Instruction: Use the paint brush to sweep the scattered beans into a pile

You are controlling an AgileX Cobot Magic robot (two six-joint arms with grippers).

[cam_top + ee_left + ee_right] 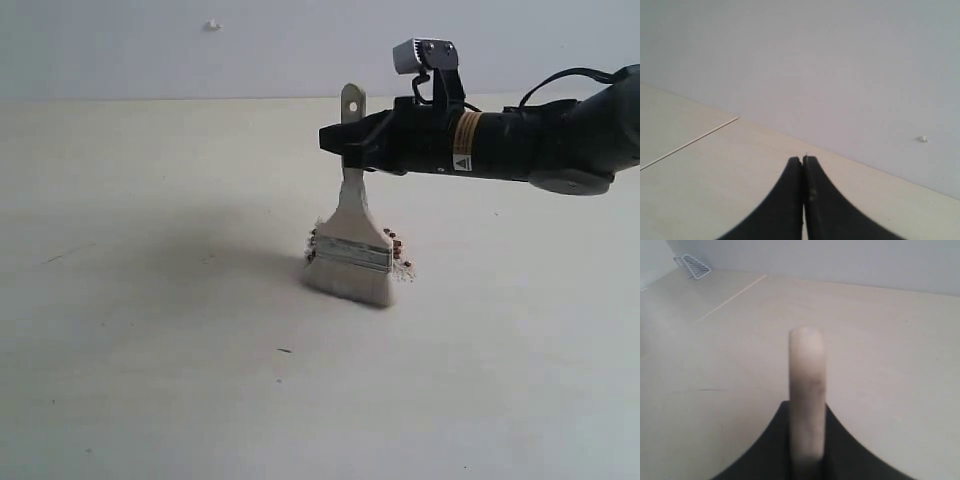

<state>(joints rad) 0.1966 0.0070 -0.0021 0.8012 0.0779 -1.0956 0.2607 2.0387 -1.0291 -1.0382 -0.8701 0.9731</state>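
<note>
Right gripper (347,143) clamps the paint brush (352,225) upright on the table (150,350), beans (398,243) clustered behind its bristles, sweeping seemingly near done; left gripper (802,165) idles, closed and empty

My exterior camera sits well above the desk (150,380), and looks across it at the pale wall (300,40), with the paint brush (350,250) mid-frame. The right wrist camera peers along the right end effector (807,412), with the brush handle edge-on and very close; these two views share that handle. The left wrist camera looks past the left end effector (802,162) towards the wall. It shares only desk, wall and a white fleck (923,139) with the exterior view.
</note>
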